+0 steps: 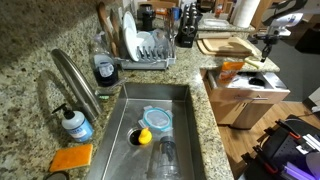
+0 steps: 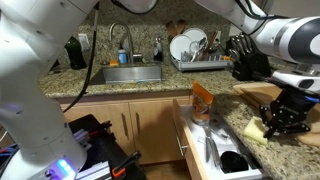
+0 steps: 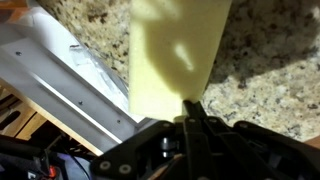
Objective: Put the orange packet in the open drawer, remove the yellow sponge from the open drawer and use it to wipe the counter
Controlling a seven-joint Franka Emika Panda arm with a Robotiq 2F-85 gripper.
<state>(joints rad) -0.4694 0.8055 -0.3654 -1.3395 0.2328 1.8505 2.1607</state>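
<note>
1. Since the gripper (image 3: 192, 110) is clamped on the yellow sponge (image 3: 175, 50), the sponge's long axis runs from it toward 12 o'clock in the wrist view, over the granite counter (image 3: 270, 60)
2. The open drawer (image 3: 60, 75) lies at 9 o'clock; an exterior view shows the orange packet (image 2: 203, 100) inside it
3. Wiping probably wants strokes toward 3 o'clock

We see the counter (image 3: 270, 50) as polished granite, speckled brown, beige and black. The yellow sponge (image 3: 175, 50) looks matt and soft. The open drawer (image 3: 70, 75) has a smooth whitish inside. The orange packet (image 2: 202, 100) is glossy; the sink (image 1: 182, 105) and faucet (image 1: 72, 76) are brushed metal; the gripper (image 3: 190, 108) is matt black.
</note>
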